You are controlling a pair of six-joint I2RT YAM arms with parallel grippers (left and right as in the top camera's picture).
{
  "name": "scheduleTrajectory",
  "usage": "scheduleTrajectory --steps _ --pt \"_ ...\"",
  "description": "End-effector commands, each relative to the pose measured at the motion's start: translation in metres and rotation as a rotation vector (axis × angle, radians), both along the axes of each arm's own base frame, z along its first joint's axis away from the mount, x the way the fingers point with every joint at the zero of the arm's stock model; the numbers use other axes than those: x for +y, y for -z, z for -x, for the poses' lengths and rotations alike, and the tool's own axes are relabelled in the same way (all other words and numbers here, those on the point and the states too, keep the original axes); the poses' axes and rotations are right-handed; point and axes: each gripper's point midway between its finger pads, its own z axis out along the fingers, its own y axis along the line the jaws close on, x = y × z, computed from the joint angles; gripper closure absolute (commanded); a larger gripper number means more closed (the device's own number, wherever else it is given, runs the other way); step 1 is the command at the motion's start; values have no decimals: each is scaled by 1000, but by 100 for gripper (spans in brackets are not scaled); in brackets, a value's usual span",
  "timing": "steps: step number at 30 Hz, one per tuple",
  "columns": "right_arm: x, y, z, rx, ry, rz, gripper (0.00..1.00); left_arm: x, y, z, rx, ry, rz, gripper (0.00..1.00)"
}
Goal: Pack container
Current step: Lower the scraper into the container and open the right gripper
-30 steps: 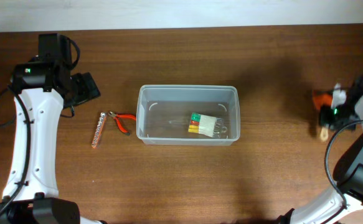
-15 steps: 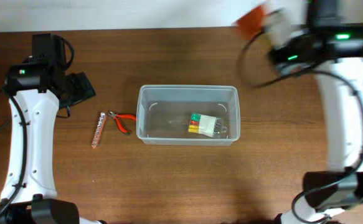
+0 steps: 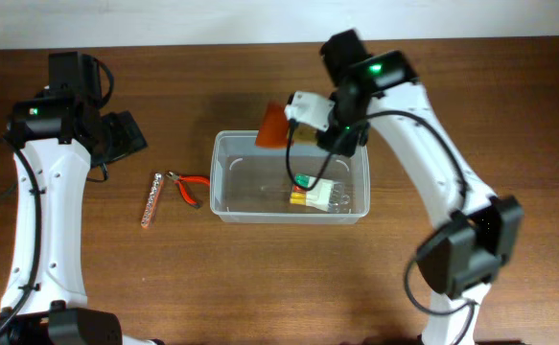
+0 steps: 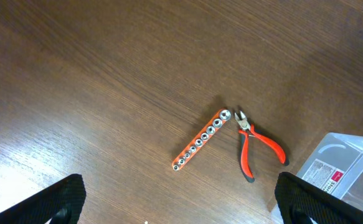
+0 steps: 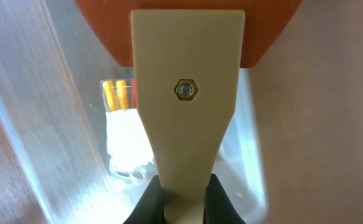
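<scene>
The container [image 3: 223, 182] is a clear plastic tub at the table's middle; a clear pack with coloured pieces [image 3: 315, 194] lies in it. My right gripper [image 3: 329, 123] is shut on the pale handle of a scraper with an orange blade [image 3: 272, 126], held over the tub's far rim. In the right wrist view the handle [image 5: 187, 93] sits between the fingers [image 5: 184, 202], above the tub [image 5: 38, 112]. My left gripper [image 4: 178, 205] is open and empty, above the table left of the tub. Red-handled pliers [image 3: 189, 186] and a socket rail [image 3: 151, 199] lie left of the tub.
The pliers [image 4: 256, 146] and the socket rail [image 4: 201, 140] also show in the left wrist view, with the tub's corner [image 4: 340, 171] at the right. The table top is brown wood.
My right arm has swung from the table's right edge, across the far side, to above the tub, carrying the scraper. The left arm has barely moved.
</scene>
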Motion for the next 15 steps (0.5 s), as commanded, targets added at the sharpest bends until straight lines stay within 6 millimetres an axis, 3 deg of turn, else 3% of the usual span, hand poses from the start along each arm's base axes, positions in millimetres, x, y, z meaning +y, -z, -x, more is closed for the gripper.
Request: scheduleTrajectory --steps 1,8,11,15 --pt "16 40 10 112 -47 -5 96 2 -9 3 -22 9 -14 1" --pt "17 99 16 259 -41 31 93 -2 -8 3 -24 17 7 1" --pt "16 107 17 277 -40 39 90 -2 -8 3 -24 17 7 1" --pt "17 107 15 269 -39 37 76 -2 -8 3 -24 17 7 1"
